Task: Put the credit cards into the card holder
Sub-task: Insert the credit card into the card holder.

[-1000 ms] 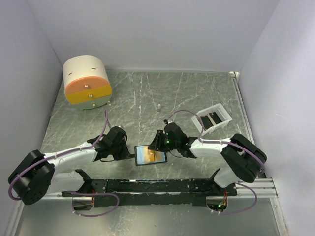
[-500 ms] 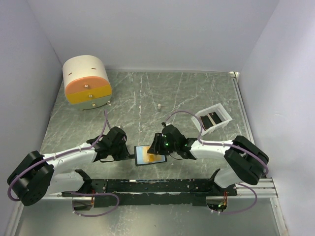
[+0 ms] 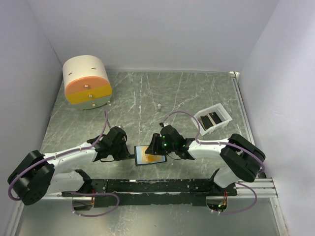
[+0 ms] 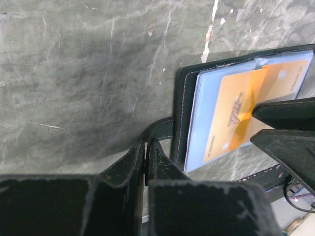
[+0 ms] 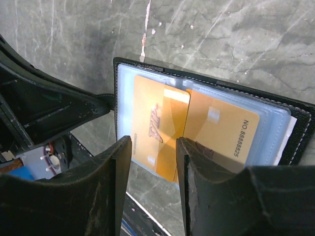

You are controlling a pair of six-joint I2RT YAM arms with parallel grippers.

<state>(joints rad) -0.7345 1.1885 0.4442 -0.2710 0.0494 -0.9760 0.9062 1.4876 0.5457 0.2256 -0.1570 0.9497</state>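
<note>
I pin card holder (image 4: 183, 113) open, left tool (image 4: 146, 150) clamped on its strap (image 4: 165, 129) | right tool (image 5: 153, 145) fingers apart astride gold credit card (image 5: 216, 130), frame centre | I judge it pocketed.

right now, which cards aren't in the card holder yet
The two dark cards in the white tray; the gold-orange cards lie inside the open card holder.

1. From above, the small black bifold card holder (image 3: 141, 157) shows its left part and front edge — the right gripper (image 3: 155, 149) covers only the back right part.
2. In the right wrist view its right end runs off the picture.
3. Dark cards (image 3: 213, 118) in the white open-topped tray (image 3: 224, 111): too small to read.
4. A tiny pale object (image 3: 159, 105) farther back — too small to identify.
</note>
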